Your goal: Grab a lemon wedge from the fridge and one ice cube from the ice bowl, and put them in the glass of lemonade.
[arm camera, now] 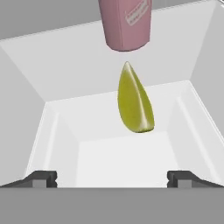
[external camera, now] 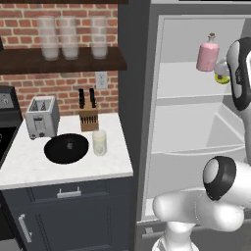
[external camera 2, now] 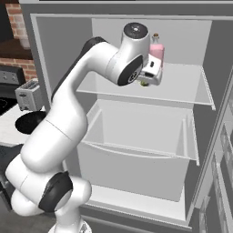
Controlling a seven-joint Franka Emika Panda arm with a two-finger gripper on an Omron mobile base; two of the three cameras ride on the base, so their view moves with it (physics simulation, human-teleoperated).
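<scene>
The fridge (external camera: 188,122) stands open, its white shelves bare apart from two things on the upper shelf (external camera 2: 182,86). There the yellow-green lemon wedge (arm camera: 134,100) lies just in front of a pink bottle (arm camera: 126,22). My gripper (arm camera: 112,178) hovers over the wedge, open, with the wedge ahead of the fingertips (arm camera: 41,178) and not touched. From the right base, the hand (external camera 2: 151,75) covers most of the lemon wedge (external camera 2: 144,83). On the white counter left of the fridge sit the black ice bowl (external camera: 66,148) and the glass of lemonade (external camera: 99,142).
A toaster (external camera: 41,116) and a knife block (external camera: 88,115) stand behind the bowl. Three frosted glasses (external camera: 71,38) line a wooden wall shelf. A deep white drawer (external camera 2: 136,132) sits below the upper fridge shelf. The open fridge door (external camera 2: 223,150) stands at the right.
</scene>
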